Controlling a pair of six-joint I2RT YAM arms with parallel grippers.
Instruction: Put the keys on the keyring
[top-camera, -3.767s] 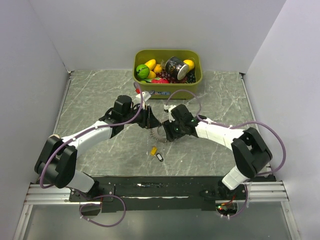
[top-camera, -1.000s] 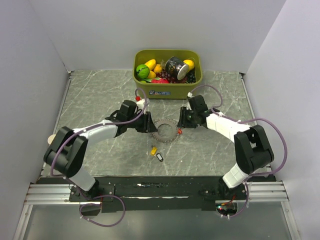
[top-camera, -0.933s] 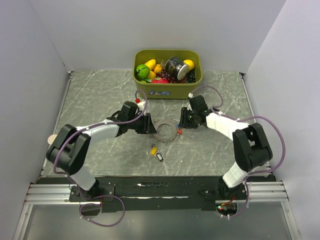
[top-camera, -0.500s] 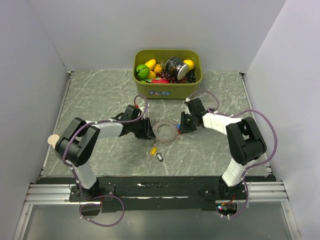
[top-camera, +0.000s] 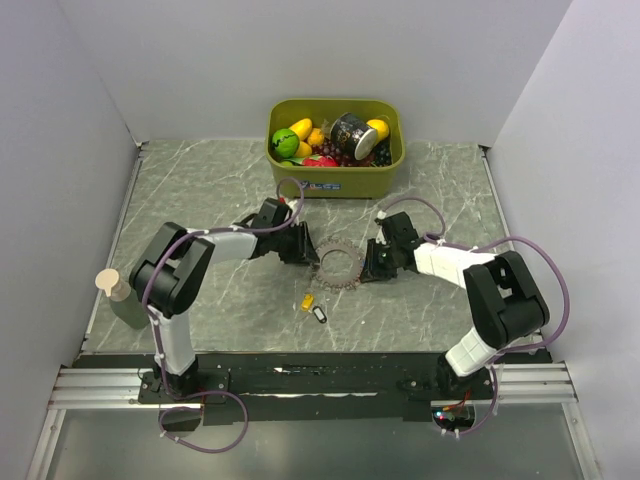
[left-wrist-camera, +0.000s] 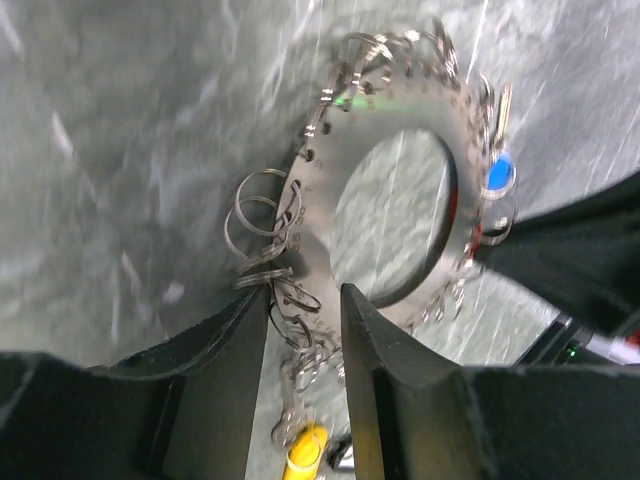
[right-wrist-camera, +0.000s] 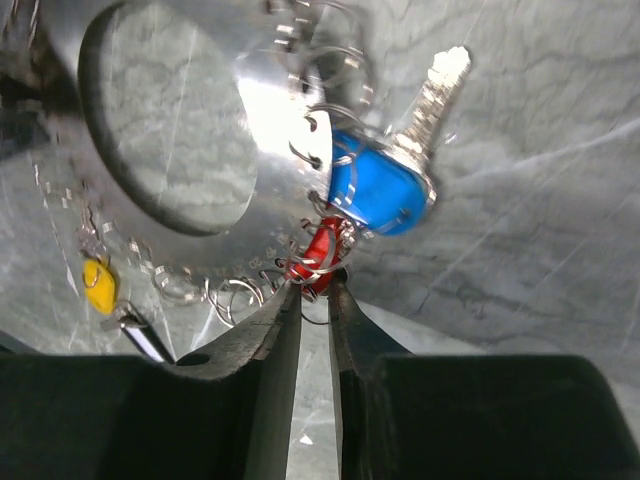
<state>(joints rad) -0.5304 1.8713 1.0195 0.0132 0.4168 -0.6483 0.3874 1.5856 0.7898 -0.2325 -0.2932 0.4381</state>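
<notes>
My right hand (right-wrist-camera: 312, 290) is pinched nearly shut on the red key (right-wrist-camera: 318, 252), beside the blue key (right-wrist-camera: 378, 192) on the keyring (right-wrist-camera: 268, 120) mid-tabletop. My left hand (left-wrist-camera: 305, 320) straddles its rim, grip unclear. Yellow key (top-camera: 308, 300) and black key (top-camera: 320, 314) lie loose toward the near edge.

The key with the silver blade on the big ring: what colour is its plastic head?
Blue. The key shows best in the right wrist view.

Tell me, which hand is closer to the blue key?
Right. The right hand is just beside the blue key; the left hand is across the keyring from it.
</notes>
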